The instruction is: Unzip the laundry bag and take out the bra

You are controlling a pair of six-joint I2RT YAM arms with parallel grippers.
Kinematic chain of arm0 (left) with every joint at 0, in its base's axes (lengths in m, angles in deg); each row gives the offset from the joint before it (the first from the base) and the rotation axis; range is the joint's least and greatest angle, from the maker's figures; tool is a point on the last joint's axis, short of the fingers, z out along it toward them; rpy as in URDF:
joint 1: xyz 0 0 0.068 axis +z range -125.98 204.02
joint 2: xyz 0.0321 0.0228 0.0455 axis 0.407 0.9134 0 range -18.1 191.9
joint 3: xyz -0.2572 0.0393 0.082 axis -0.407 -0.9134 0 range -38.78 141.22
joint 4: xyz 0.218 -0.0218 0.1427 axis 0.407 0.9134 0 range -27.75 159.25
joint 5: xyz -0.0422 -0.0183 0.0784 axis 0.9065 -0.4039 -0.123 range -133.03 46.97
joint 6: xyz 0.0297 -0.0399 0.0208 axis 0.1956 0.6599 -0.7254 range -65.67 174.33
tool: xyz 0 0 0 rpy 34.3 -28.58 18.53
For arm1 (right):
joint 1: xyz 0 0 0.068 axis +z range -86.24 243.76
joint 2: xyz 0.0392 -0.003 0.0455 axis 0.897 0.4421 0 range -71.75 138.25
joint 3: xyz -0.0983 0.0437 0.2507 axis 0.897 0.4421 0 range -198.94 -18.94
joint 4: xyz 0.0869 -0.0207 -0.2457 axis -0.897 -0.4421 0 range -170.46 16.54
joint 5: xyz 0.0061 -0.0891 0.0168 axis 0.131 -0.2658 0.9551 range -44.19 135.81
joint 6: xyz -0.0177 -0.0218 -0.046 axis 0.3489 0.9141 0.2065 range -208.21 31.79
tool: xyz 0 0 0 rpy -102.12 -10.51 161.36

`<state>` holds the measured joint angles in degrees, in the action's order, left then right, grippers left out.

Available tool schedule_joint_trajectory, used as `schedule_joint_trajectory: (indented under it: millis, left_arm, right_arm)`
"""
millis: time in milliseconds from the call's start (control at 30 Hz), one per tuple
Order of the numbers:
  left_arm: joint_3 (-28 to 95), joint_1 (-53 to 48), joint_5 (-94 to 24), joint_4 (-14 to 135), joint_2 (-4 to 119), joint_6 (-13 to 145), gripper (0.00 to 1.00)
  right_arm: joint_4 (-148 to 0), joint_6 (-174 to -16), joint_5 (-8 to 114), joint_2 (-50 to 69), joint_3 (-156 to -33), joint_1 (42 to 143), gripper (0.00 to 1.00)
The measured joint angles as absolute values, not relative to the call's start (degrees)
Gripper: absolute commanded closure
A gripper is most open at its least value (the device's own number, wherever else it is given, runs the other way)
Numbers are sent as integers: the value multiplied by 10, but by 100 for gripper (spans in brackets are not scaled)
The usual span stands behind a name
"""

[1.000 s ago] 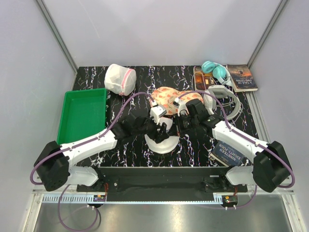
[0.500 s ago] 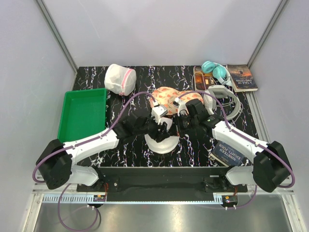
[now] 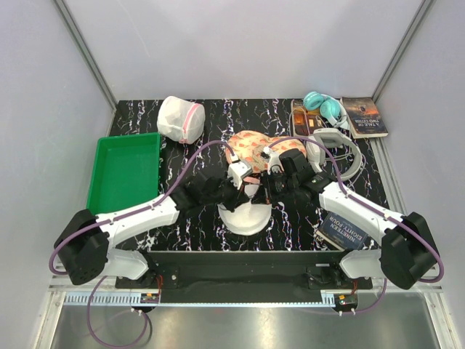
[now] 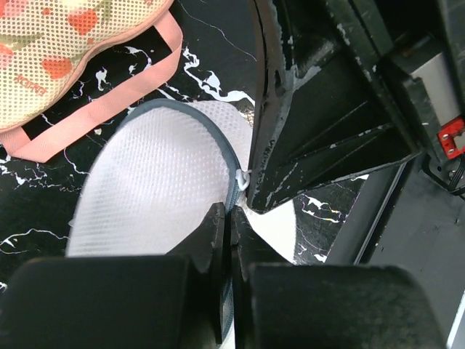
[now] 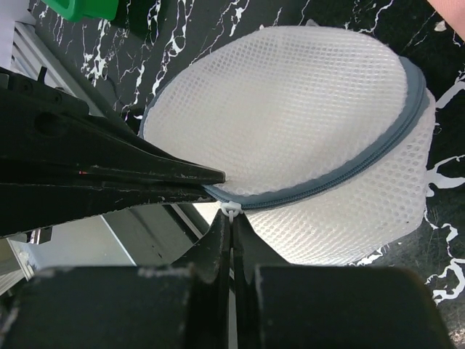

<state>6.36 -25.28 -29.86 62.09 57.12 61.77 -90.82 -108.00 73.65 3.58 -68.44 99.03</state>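
The laundry bag [image 3: 242, 217], a round white mesh pouch with a grey zip band [image 5: 341, 171], lies at the table's near middle between both arms. My left gripper [image 4: 229, 211] is shut on the grey zip band at the bag's rim [image 4: 182, 120]. My right gripper [image 5: 231, 216] is shut on the small white zip pull [image 5: 229, 209], right beside the left fingertips [image 5: 145, 178]. In the top view both grippers [image 3: 253, 190] meet over the bag's far edge. The zip looks shut along the stretch I see. The bra is hidden.
A pink-orange floral item [image 3: 254, 147] with a pink strap [image 4: 109, 109] lies just behind the bag. A green tray [image 3: 123, 171] stands at the left, a pink-trimmed mesh pouch [image 3: 180, 118] at the back. Headphones [image 3: 323, 107] and books [image 3: 363, 116] sit at the right.
My left gripper has moved slightly right onto the bag's rim and closed from open onto the zip band. The right gripper has stayed shut in place.
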Motion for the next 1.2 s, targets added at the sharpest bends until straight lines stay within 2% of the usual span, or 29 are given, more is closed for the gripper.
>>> schedule_joint_trajectory:
  millis: [633,700,733,767,800,867,1067,1167,1200]
  left_arm:
    - [1,-253,-322,628,490,603,100]
    - [-4,-253,-324,632,481,603,74]
    - [-4,-253,-323,634,479,604,63]
    - [-4,-253,-324,635,477,605,48]
    - [-4,-253,-324,640,476,606,41]
    - [-3,-253,-324,648,476,609,35]
    - [22,-252,-321,661,488,612,34]
    - [44,-252,-319,655,505,611,36]
    - [52,-252,-319,654,514,610,41]
  right_arm:
    - [-910,-1076,705,59,-685,966,100]
    - [-910,-1074,709,63,-685,966,100]
    - [-910,-1073,714,63,-686,966,100]
    - [-910,-1071,716,63,-686,966,100]
    - [-912,-1068,717,63,-687,966,100]
    - [-914,-1062,720,61,-687,966,100]
    - [-918,-1053,727,27,-687,980,100]
    - [-918,-1049,732,20,-687,997,100]
    - [-918,-1049,733,20,-686,1001,100]
